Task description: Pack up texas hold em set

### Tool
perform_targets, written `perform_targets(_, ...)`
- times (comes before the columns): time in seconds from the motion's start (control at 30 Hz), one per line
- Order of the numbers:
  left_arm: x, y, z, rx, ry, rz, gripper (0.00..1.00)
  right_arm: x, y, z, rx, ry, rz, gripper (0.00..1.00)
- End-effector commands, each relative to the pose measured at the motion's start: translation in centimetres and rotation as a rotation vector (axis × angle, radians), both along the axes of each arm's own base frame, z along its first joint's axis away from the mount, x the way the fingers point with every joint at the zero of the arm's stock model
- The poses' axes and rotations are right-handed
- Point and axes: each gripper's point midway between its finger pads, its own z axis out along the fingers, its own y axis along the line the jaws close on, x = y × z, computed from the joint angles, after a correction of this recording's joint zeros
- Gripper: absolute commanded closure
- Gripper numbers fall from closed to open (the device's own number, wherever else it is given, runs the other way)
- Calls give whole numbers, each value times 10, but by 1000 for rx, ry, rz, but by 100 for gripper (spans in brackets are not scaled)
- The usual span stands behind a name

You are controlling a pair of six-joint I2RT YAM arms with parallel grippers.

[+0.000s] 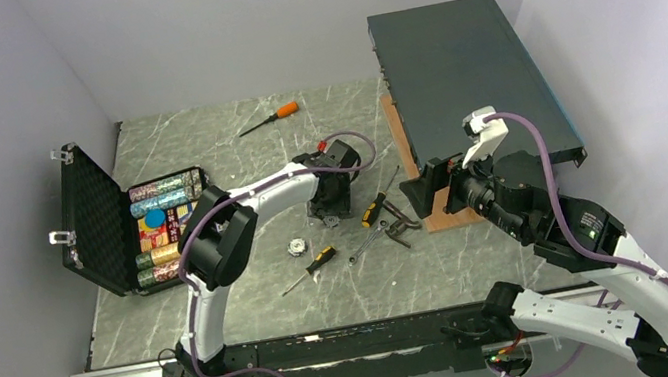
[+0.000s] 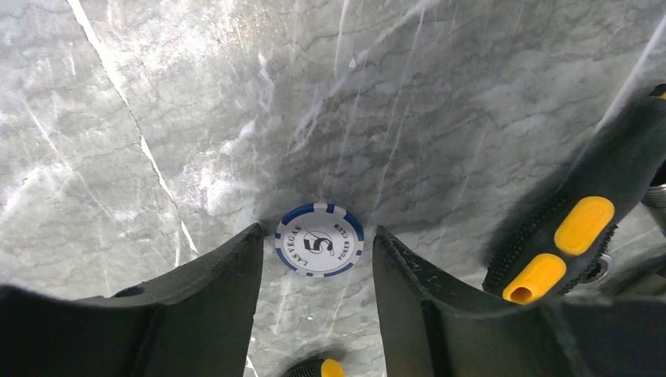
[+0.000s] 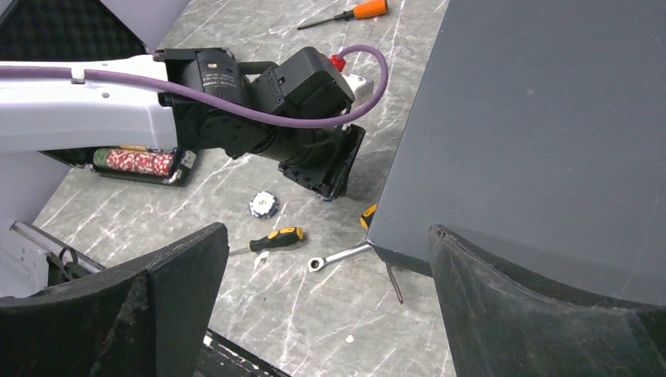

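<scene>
The left hand [image 2: 316, 229] points down at the counter [image 1: 201, 139] with its two fingers [image 2: 228, 275] spread apart. A blue-and-white poker chip [image 2: 319, 242] marked with a 5 lies flat on the counter between the fingertips, with a thin gap on each side, so nothing grips it. Just to the right of the hand lies a black-and-yellow screwdriver handle [image 2: 573, 236].

A little nearer the arm bases, a second loose chip [image 1: 296, 247] with a black-and-white edge lies flat, beside another small screwdriver [image 1: 317, 264] and a wrench [image 1: 369, 242].

Well to the left, the black case [image 1: 97, 221] stands open at the counter's edge, its foam-lined lid upright. Rows of chips [image 1: 165, 230] lie in its tray.

The right hand [image 3: 327, 232] hangs in the air, fingers wide and holding nothing, close to the near corner of a large dark flat box [image 1: 466, 87]. An orange-handled screwdriver [image 1: 273, 115] lies far back on the counter.
</scene>
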Motion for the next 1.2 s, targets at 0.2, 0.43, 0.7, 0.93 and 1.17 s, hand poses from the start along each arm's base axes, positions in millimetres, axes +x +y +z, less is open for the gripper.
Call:
perform_targets(0.2, -7, 2, -12, 51, 23, 14, 49, 1, -4, 14, 12, -25, -17, 0)
perform_targets(0.43, -22, 2, -18, 59, 56, -13, 47, 2, -2, 12, 13, -22, -11, 0)
perform_targets(0.7, -28, 4, -20, 61, 78, -25, 48, 0, -3, 11, 22, -19, -14, 0)
perform_targets(0.93, -30, 7, -23, 76, 85, -33, 56, -1, -3, 11, 29, -17, -11, 0)
perform_targets(1.17, -24, 10, -18, 94, 63, -40, 66, -1, -3, 12, 29, -19, -11, 0)
